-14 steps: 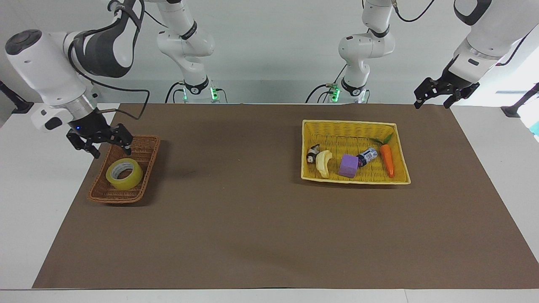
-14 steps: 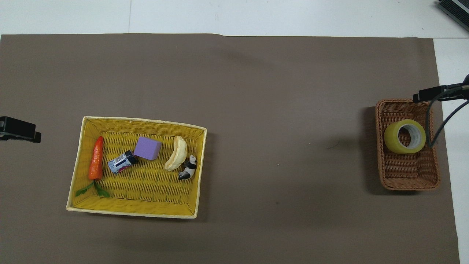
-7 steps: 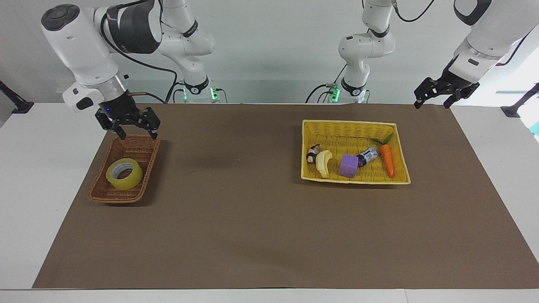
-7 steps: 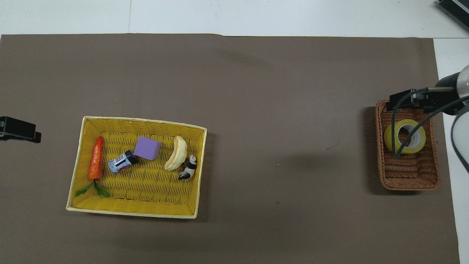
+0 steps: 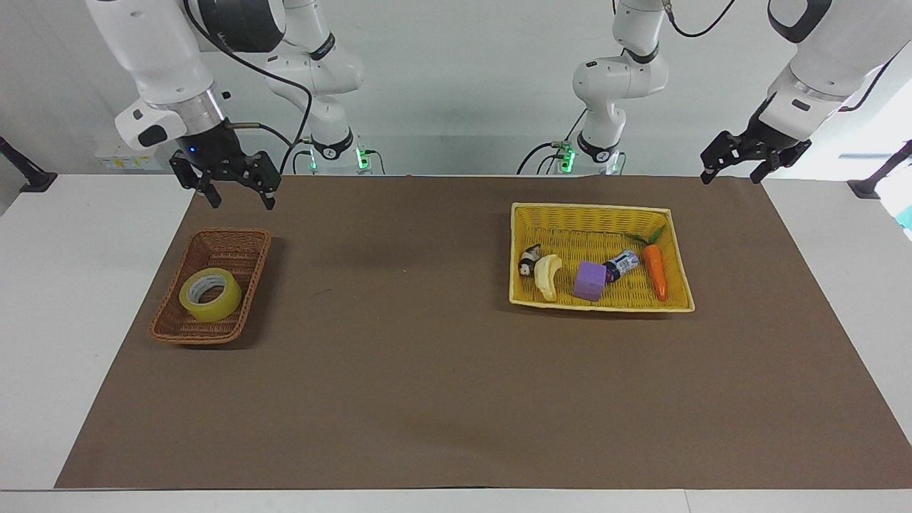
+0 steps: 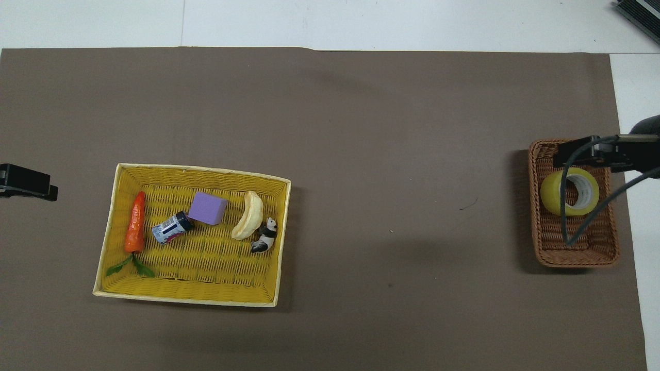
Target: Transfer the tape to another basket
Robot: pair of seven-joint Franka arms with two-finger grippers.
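Wicker basket (image 5: 211, 286) holds one tape (image 5: 210, 294); right hand (image 5: 238, 197) hangs over the counter (image 5: 399, 385), fingers apart and empty; left hand (image 5: 737, 165) waits, spread open.

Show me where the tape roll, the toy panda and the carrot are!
tape roll (image 5: 210, 294), facing view, on its yellowish outer band.
toy panda (image 6: 265, 238), overhead view, on its body.
carrot (image 6: 135, 226), overhead view, on its orange middle.

Robot lab: paper-covered table (image 5: 442, 399), bare white walls.
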